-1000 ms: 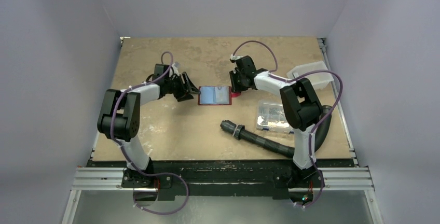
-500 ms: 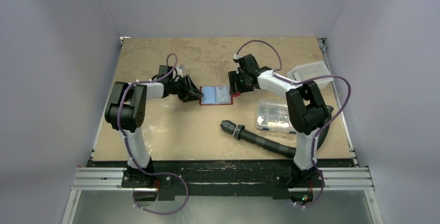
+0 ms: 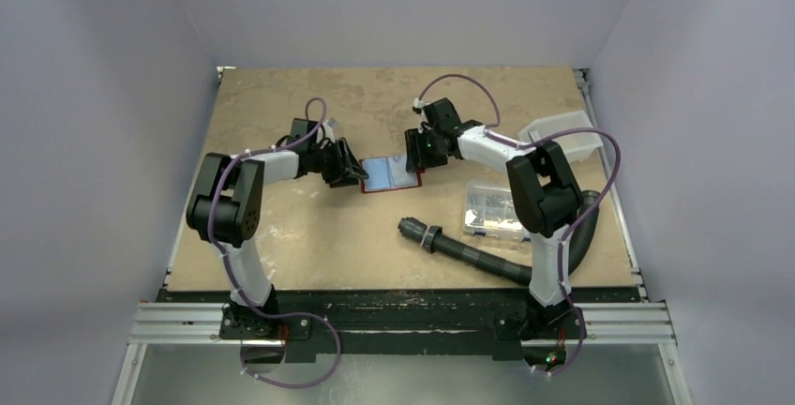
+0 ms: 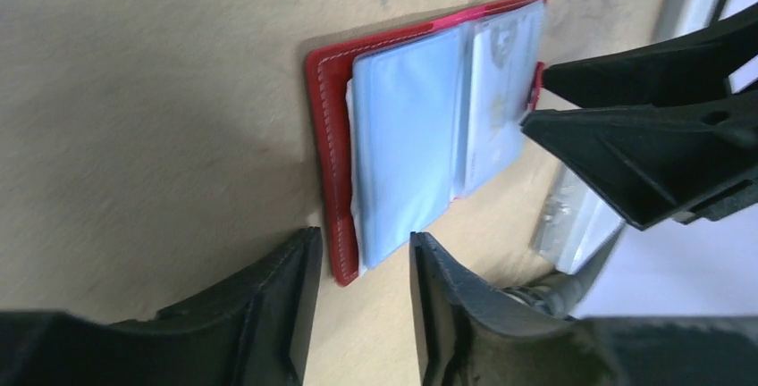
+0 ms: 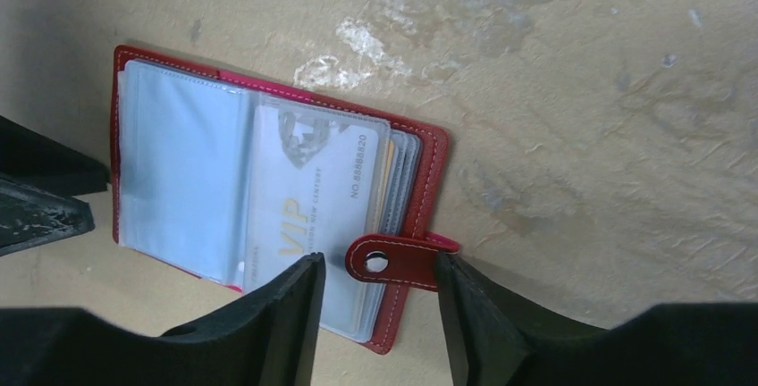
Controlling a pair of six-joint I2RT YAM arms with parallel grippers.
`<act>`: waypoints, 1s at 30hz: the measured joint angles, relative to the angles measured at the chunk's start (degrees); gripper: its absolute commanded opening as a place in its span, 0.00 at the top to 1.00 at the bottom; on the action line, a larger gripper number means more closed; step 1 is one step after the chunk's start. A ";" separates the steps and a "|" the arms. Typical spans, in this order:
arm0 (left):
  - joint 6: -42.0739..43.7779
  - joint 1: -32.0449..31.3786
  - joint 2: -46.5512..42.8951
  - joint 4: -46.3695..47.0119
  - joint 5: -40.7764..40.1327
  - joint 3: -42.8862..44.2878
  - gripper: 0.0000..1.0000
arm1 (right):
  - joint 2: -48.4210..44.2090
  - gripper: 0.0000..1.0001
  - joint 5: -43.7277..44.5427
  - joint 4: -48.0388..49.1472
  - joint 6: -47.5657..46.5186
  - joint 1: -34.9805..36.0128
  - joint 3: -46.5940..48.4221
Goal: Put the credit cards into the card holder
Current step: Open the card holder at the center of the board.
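Lying (open) between facing fingers [image 4: 286, 314]: card holder [image 4: 326, 145]

Card holder [image 5: 402, 263]: red, pale stitching, pale blue sleeves [image 5: 179, 172]. Card [image 5: 313, 189]: pale grey, gold lettering. Counter [image 5: 581, 91]: mottled beige.

The card holder [image 3: 391, 174] lies open mid-desk [image 3: 309, 236], a card [image 5: 313, 207] in its right half. The left jaws sit at its left edge, the right jaws at its right. A hose [image 3: 464, 251] lies in front, a compartment box [image 3: 494, 210] to the right, and a tray [image 3: 562, 133] behind the box.
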 measured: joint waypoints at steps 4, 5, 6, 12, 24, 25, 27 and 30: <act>2.62 0.09 -5.27 -5.11 -5.53 -1.09 0.40 | -0.81 0.27 0.44 -1.01 0.81 0.17 0.00; 2.93 0.13 -7.04 -6.32 -6.91 -1.25 0.37 | -1.73 0.22 1.73 -2.38 1.14 0.02 0.00; 3.19 0.13 -9.05 -7.30 -8.02 -1.40 0.35 | -2.78 0.17 2.75 -3.50 1.51 -0.24 -0.02; 5.73 -2.49 -16.92 -9.14 -11.45 2.19 0.31 | -18.49 0.01 11.63 -6.47 2.91 -10.93 -1.22; 8.15 -7.10 -14.36 -6.38 -6.91 1.42 0.30 | -18.40 0.02 3.04 -3.54 -6.62 -32.81 0.70; 8.09 -7.10 -14.03 -6.29 -6.75 1.05 0.30 | -18.01 0.02 1.55 -3.32 -6.62 -32.00 0.66; 8.07 -7.10 -13.70 -6.32 -6.64 0.44 0.29 | -17.40 0.03 -0.02 -2.97 -6.32 -29.64 0.66; 8.20 -7.23 -13.70 -6.32 -6.69 0.11 0.29 | -16.63 0.07 -1.42 -2.97 -4.57 -24.06 0.61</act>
